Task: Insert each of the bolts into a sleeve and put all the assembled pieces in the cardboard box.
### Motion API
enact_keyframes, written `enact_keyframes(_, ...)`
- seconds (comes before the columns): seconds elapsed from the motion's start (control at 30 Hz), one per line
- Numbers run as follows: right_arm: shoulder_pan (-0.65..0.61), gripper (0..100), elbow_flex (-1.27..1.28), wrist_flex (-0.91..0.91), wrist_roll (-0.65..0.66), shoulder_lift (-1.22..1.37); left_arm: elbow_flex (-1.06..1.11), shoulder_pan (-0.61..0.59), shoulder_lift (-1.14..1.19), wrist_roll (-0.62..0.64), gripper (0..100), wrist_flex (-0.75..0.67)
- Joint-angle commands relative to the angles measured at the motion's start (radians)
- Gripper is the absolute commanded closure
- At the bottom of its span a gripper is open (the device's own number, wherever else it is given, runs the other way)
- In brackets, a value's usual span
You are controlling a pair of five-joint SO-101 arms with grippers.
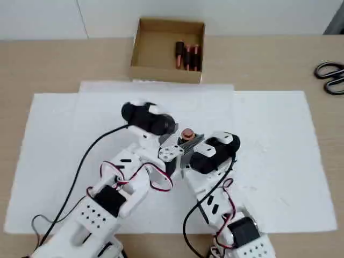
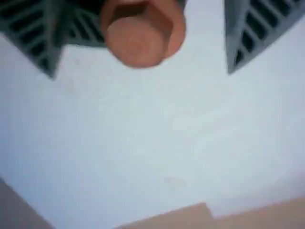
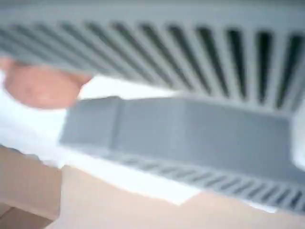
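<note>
A copper-coloured bolt [image 1: 187, 134] stands at the middle of the white sheet [image 1: 279, 161], where the two arms meet. In the left wrist view its round end [image 2: 143, 36] sits between the grey ribbed fingers [image 2: 40, 36] of my left gripper [image 2: 139, 71], which is open, with a gap on one side. My right gripper [image 3: 66, 93] has its ribbed jaws nearly together, and the bolt [image 3: 38, 86] is at their tips. The cardboard box [image 1: 141, 51] stands at the back and holds several dark and copper assembled pieces [image 1: 187, 55].
Black-handled scissors [image 1: 330, 77] lie on the bare table at the far right. The arms' cables [image 1: 80, 166] trail over the near part of the sheet.
</note>
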Motion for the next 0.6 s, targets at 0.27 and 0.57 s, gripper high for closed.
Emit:
enact_keyframes(0.27, 0.053, 99.5, 0.008, -0.012, 0.008, -0.019, -0.483, -0.132, -0.008, -0.092, 67, 0.655)
enact_keyframes(0.57, 0.153, 99.5, 0.008, 0.005, 0.009, -0.016, -0.682, -0.468, 0.000, -0.242, 67, 0.872)
